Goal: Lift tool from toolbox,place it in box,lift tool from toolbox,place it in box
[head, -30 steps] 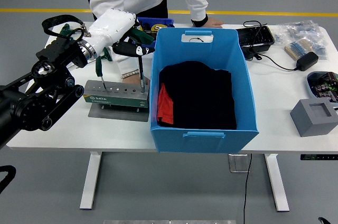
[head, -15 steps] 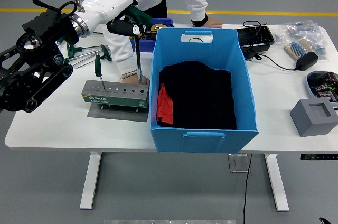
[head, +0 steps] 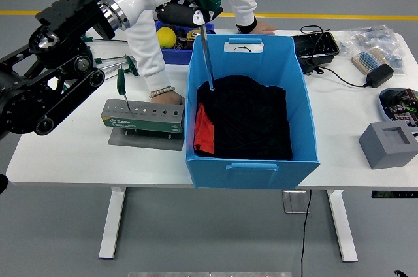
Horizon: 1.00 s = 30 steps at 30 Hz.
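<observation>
Item: screwdriver (head: pixel 204 42), dark handle, long thin shaft. Held in my left hand (head: pixel 186 8), fingers clenched round the handle, above the far-left corner of the blue box (head: pixel 251 172). Shaft hung point-down, slightly tilted, its tip inside the box over the black cloth (head: pixel 245 117); whether tip and cloth touched could not be told.

Item: toolbox (head: pixel 142 117), grey drilled block on a metal plate, left of the box. One green-handled tool (head: pixel 121 84) stood in a left-hand hole. A person's hand (head: pixel 168 97) rested at its far right end.

Item: right hand. Not in view.

Handling note, as judgement: the placing step was in hand. I reckoned it best to lower until the tip met the cloth, lean the shaft toward the box's middle, then loosen my fingers low, so the tool lay down without bouncing or catching the box's far rim.
</observation>
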Tool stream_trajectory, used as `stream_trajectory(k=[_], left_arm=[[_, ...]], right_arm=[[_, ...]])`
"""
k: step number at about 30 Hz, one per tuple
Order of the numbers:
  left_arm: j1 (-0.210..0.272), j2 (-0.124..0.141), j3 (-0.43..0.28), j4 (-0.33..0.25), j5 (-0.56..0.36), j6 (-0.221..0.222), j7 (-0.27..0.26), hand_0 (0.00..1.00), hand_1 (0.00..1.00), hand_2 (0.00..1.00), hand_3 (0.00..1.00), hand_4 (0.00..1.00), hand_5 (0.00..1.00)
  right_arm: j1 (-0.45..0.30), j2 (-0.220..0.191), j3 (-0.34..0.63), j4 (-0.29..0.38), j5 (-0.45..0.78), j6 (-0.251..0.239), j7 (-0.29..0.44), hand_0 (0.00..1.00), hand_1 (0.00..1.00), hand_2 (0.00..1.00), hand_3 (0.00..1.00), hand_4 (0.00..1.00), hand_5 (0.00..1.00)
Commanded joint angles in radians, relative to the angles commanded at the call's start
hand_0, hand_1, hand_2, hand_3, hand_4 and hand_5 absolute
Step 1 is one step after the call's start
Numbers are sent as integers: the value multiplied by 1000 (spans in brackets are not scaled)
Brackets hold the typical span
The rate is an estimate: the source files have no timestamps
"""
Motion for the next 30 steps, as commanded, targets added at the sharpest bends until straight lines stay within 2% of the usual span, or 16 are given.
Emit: stream_trajectory(k=[5, 8, 10, 19, 25, 27, 28, 29, 30], left_arm=[[8, -54, 59, -8, -76, 18, -26, 128, 2, 33, 23, 647, 487], [13, -91, 101, 22, -98, 24, -39, 128, 2, 33, 23, 647, 487], [14, -106, 120, 40, -105, 24, -42, 128, 2, 33, 23, 647, 487], [13, -199, 222, 194, -138, 28, -72, 131, 2, 37, 31, 645, 487], [3, -244, 263, 279, -174, 25, -82, 132, 2, 40, 33, 646, 488], [-8, -259, 282, 305, -196, 10, -83, 132, 2, 40, 33, 646, 488], [-17, -268, 295, 317, -195, -19, -64, 132, 2, 40, 33, 646, 488], [-23, -273, 303, 325, -191, -46, -48, 267, 174, 199, 228, 743, 625], [-29, -278, 312, 333, -187, -72, -38, 267, 174, 199, 228, 743, 625]], right_arm=[[1, -1, 2, 0, -4, 0, -1, 682, 663, 710, 560, 781, 666], [4, -2, 4, 0, -10, 0, -2, 682, 663, 710, 560, 781, 666], [6, -3, 6, 0, -13, 0, -3, 682, 663, 710, 560, 781, 666], [14, -8, 17, 0, -32, 1, -6, 681, 661, 710, 560, 781, 666], [15, -11, 19, -1, -39, 2, -7, 682, 660, 710, 559, 782, 669], [15, -12, 22, -1, -43, 2, -7, 682, 660, 710, 559, 782, 669], [15, -12, 25, -1, -48, 2, -8, 682, 660, 710, 559, 782, 669], [15, -13, 28, -1, -51, 2, -9, 682, 659, 710, 559, 781, 668], [16, -13, 30, -1, -55, 2, -9, 682, 659, 710, 559, 781, 668]])
